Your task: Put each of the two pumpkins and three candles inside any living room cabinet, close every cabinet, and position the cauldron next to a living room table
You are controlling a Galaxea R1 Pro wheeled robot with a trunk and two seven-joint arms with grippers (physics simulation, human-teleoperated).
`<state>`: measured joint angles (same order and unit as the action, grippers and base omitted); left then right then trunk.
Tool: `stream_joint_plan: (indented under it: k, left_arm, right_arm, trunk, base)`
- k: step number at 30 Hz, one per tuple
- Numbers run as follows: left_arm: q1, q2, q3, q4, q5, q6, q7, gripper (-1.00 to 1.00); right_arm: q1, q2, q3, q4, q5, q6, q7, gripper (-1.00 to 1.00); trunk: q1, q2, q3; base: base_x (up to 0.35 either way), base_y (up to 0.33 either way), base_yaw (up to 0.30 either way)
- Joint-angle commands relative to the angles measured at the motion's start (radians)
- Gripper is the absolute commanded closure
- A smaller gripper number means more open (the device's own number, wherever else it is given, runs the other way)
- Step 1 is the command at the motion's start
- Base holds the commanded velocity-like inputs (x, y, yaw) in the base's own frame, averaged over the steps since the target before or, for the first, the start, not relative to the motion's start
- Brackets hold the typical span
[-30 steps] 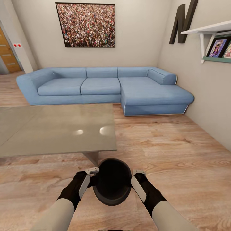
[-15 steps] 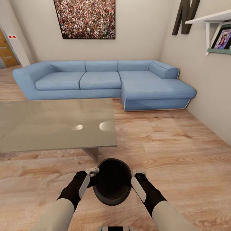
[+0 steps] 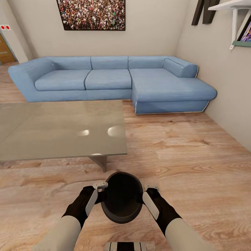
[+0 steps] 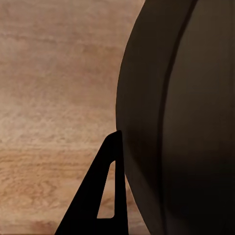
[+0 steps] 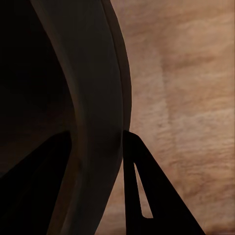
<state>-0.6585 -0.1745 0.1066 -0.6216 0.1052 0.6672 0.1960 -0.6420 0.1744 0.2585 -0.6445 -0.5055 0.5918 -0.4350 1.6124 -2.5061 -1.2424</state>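
The black cauldron (image 3: 122, 198) hangs above the wooden floor just in front of me, mouth up and empty. My left gripper (image 3: 98, 191) clamps its left rim and my right gripper (image 3: 149, 194) clamps its right rim. In the left wrist view the cauldron's belly (image 4: 181, 117) lies against one dark finger (image 4: 85, 215). In the right wrist view the cauldron's rim (image 5: 98, 98) runs between the fingers, with one finger (image 5: 166, 210) outside it. The glossy grey table (image 3: 52, 132) stands a short way ahead and to the left, its near right corner closest to the cauldron.
A blue corner sofa (image 3: 115, 82) stretches along the back wall behind the table. The right wall (image 3: 230, 87) carries a white shelf (image 3: 237, 7). Open wooden floor (image 3: 181, 150) lies right of the table. A doorway (image 3: 5, 52) shows at far left.
The whole head view has shifted: table, sofa and picture all sit higher, so the camera tipped downward. Both grippers and the cauldron keep the same place in view.
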Motion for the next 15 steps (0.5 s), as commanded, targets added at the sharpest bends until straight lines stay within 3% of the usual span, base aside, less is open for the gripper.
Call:
stream_joint_plan:
  k: [1,5,15]
  left_arm:
    - [-0.001,0.0,0.011,0.0,0.007,0.0,0.0,1.0]
    - [-0.001,0.0,0.011,0.0,0.007,0.0,0.0,1.0]
    - [-0.001,0.0,0.011,0.0,0.007,0.0,0.0,1.0]
  right_arm:
    - [-0.001,0.0,0.007,-0.001,-0.014,-0.007,0.001,1.0]
    - [-0.001,0.0,0.007,-0.001,-0.014,-0.007,0.001,1.0]
    - [-0.001,0.0,0.007,-0.001,-0.016,-0.006,0.001,1.0]
  trunk:
    - [0.0,0.0,-0.004]
    - [0.002,-0.001,-0.019]
    - [0.002,-0.001,-0.019]
  base:
    - [0.0,0.0,0.0]
    - [0.0,0.0,0.0]
    - [0.0,0.0,0.0]
